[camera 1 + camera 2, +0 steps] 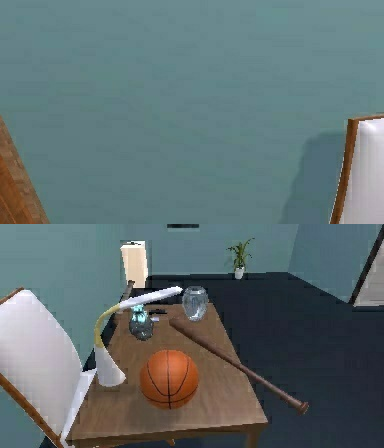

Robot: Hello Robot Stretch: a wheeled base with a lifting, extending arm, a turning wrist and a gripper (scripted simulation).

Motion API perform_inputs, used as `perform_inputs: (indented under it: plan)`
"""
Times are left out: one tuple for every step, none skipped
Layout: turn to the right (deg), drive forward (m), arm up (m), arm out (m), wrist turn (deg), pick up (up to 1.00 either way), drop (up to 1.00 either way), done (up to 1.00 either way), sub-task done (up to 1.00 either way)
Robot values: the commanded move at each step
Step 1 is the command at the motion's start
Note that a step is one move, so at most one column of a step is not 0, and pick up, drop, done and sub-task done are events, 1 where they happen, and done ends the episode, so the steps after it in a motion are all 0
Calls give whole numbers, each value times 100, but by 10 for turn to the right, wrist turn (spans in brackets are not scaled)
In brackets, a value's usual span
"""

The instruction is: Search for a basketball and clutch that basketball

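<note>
An orange basketball (169, 377) with dark seams rests on a wooden table (226, 342), near the table's front edge in the arm side view. Just to the ball's right, a long brown baseball bat (236, 368) lies slantwise across the tabletop, its handle end reaching past the table's right edge.
A white lamp (109, 365) stands to the left of the ball, with a small teal object (141, 323) and a glass jar (195, 302) behind. A white wood-framed chair (38, 356) (366, 170) stands left of the table. A potted plant (239, 257) sits at the far wall. Dark open floor lies to the right. A teal wall (190, 90) rises close ahead in the forward view.
</note>
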Motion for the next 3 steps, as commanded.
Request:
perform_inputs:
  plan:
    - [0, 0, 50, 0, 0, 0, 0, 0, 0]
    - [0, 0, 38, 0, 0, 0, 0, 0, 0]
    - [0, 0, 0, 22, 0, 0, 0, 0, 0]
